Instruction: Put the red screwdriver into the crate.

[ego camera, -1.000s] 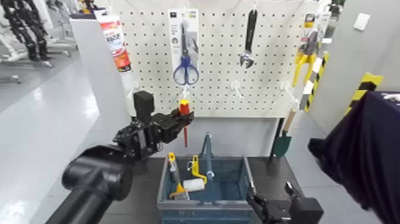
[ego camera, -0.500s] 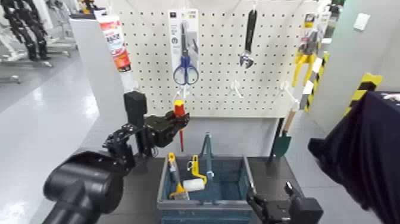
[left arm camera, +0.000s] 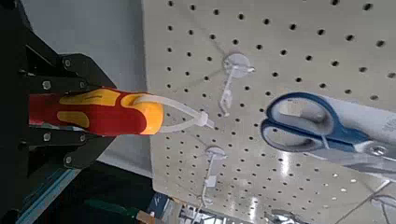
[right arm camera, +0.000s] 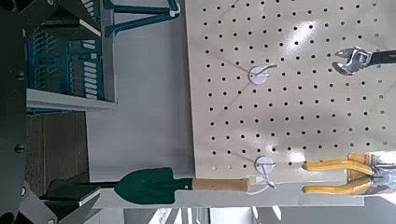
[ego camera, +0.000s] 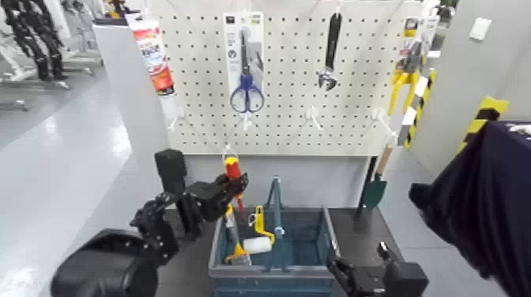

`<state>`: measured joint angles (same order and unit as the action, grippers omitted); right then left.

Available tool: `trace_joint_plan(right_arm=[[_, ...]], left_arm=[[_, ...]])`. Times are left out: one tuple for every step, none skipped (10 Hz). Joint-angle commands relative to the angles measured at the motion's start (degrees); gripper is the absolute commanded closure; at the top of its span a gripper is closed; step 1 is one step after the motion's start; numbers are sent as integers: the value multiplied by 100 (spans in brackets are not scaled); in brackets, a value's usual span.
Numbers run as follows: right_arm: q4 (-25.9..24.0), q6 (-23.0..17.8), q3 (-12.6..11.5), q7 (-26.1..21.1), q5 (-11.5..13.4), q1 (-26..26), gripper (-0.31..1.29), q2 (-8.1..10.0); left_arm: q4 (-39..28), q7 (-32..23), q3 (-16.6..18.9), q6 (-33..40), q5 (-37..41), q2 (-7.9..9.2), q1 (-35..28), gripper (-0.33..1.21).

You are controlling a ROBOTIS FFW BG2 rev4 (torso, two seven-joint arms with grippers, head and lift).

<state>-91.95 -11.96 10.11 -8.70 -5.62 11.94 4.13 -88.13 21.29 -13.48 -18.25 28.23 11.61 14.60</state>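
My left gripper [ego camera: 227, 188] is shut on the red screwdriver [ego camera: 232, 174], whose red handle with a yellow band stands upright, shaft pointing down over the left end of the blue-teal crate [ego camera: 316, 225]. The crate has a grey rim and a tall A-shaped centre handle [ego camera: 275, 201]. In the left wrist view the handle [left arm camera: 93, 109] sits between the black fingers [left arm camera: 56, 65], a white loop at its end. My right gripper [ego camera: 348, 276] waits low at the crate's near right corner; its fingers show in the right wrist view [right arm camera: 65, 198].
A white pegboard [ego camera: 300, 79] behind the crate holds blue scissors [ego camera: 246, 87], a black wrench [ego camera: 330, 51] and yellow pliers [ego camera: 404, 79]. A green trowel [ego camera: 374, 186] hangs at its lower right. Yellow-handled tools and a roller [ego camera: 245, 241] lie in the crate. A dark cloth hangs at the right.
My left gripper has drawn back from the pegboard with the red screwdriver, which now hangs just over the crate's left end. The right arm has not moved.
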Motion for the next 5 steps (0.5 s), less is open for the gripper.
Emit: trace_joint_plan(right_arm=[[1,-8,-1,0,0,1,14,0],[1,-17,17,0,-9,1,14,0],[1,-17,17,0,-9,1,14,0],[1,-26,17,0,-18,1,14,-9],[10,-26,26,0,-18,10,14,-9]], left_arm=[[332,-46,-172,-12,156,-27,-18,119],[604,-37,-278,6,367,-27,26,119],[789,-37,-366,6,534,-27,52,119],[991,-37,-471,6,727,-27,87,119],[1167,-37,-586,41,859,-27,131,119]])
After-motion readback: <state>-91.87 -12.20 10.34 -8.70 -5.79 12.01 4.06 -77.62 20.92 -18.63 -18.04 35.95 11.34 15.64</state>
